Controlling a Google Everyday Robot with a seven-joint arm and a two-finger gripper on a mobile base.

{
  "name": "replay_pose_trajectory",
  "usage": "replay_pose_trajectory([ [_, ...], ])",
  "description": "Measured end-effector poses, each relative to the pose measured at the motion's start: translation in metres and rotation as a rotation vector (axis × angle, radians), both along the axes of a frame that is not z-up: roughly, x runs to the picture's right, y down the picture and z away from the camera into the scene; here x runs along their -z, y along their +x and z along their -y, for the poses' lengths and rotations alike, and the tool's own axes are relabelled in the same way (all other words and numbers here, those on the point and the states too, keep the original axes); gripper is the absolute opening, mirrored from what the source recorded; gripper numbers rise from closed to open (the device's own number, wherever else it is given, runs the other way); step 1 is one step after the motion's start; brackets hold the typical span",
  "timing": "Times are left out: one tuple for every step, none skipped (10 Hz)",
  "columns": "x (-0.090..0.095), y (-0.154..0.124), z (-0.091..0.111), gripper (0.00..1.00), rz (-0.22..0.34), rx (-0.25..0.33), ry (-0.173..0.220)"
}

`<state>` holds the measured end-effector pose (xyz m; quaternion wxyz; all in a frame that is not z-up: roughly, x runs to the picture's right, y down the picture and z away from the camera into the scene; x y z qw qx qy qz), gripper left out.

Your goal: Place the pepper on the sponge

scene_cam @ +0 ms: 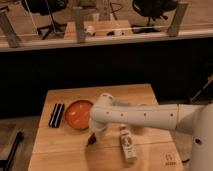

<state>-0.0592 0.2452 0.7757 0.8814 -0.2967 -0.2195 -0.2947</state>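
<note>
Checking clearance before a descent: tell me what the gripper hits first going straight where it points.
The gripper, jaws shut on the pepper, points down just off the orange plate's near edge. It would probably meet the bare table first, though depth is unclear.

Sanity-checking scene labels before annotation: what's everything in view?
table: one, light wood, centre
plate: one, orange, table left
bars: two, black, left of plate
sponge: one, light blue, behind arm, mostly hidden
bottle: one, pale, labelled, lying right of pepper
pepper: one, dark red, in gripper, in front of plate
arm: one, white, reaching from right
gripper: one, white, shut on pepper, by plate's front edge
</note>
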Motion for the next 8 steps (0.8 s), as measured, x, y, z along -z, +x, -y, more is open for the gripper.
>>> replay_pose_trajectory([
  [-0.001, 0.002, 0.002, 0.08, 0.001, -0.001, 0.001],
  [-0.003, 0.003, 0.007, 0.08, 0.000, -0.004, 0.003],
  [-0.002, 0.003, 0.012, 0.08, 0.000, 0.000, 0.005],
  [-0.002, 0.003, 0.014, 0.08, 0.000, 0.002, 0.006],
  [0.000, 0.004, 0.021, 0.08, 0.000, 0.006, 0.009],
  [0.000, 0.005, 0.023, 0.04, -0.001, 0.007, 0.009],
  [-0.001, 0.006, 0.026, 0.02, 0.000, 0.007, 0.010],
  [-0.002, 0.009, 0.030, 0.02, 0.003, 0.010, 0.011],
])
